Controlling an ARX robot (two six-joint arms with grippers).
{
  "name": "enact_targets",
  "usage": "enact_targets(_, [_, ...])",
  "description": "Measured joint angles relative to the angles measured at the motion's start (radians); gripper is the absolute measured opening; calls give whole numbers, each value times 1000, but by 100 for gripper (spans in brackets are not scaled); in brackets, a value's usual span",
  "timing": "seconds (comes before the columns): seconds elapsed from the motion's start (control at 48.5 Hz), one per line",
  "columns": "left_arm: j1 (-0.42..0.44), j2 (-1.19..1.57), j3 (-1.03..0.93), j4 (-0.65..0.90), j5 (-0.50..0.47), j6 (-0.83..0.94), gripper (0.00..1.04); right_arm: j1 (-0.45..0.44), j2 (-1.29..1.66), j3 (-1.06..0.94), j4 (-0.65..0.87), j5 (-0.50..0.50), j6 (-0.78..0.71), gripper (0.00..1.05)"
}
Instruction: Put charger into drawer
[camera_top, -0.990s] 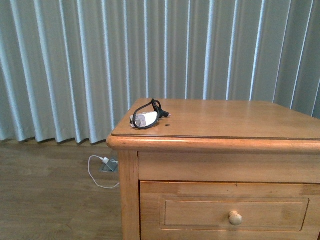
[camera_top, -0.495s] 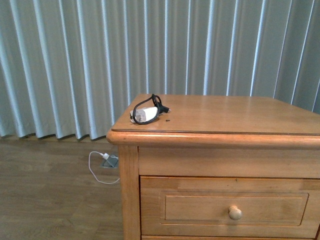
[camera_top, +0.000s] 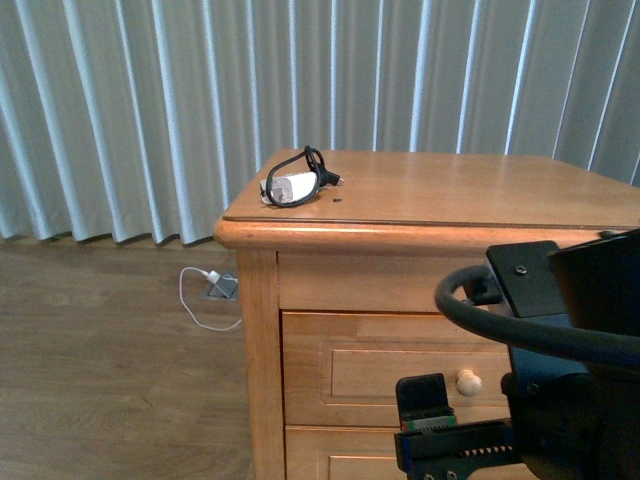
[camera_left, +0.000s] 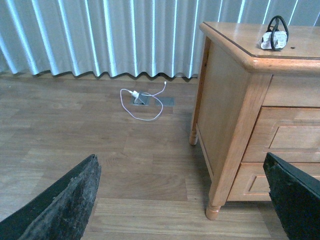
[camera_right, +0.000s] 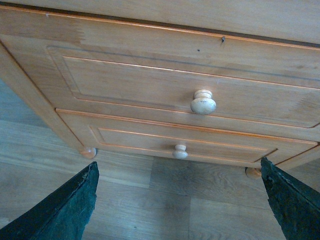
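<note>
Front view: I'm seeing the charger (camera_top: 296, 184) lying on the table (camera_top: 480, 200) near its front left corner, well above and to the left of my right arm (camera_top: 560, 400). That arm is hanging low in front of the drawer (camera_top: 390, 370). The drawer is looking shut, so I'm judging the step in hand as opening it. A white plug (camera_top: 210, 276) with its cable is lying on the floor beside the table, not mine to touch.

Left wrist view: the left fingers (camera_left: 60, 205) are gaping wide and holding nothing. The charger is sitting ahead of them and higher, well apart.

Right wrist view: the right fingers (camera_right: 60, 210) are spread wide and empty, facing the drawer front. Its knob (camera_right: 203, 102) is sitting ahead, apart from them. Next I'm needing to go forward, bracket that knob, pinch and pull straight out. Nothing is blocking the way. The lower knob (camera_right: 180, 151) just beneath is the one I'm risking grabbing by mistake.
</note>
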Motion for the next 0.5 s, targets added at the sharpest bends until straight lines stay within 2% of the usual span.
enact_targets(0.495, [0,0,0,0,0,0,99,-43,309,265,40,31,0,96])
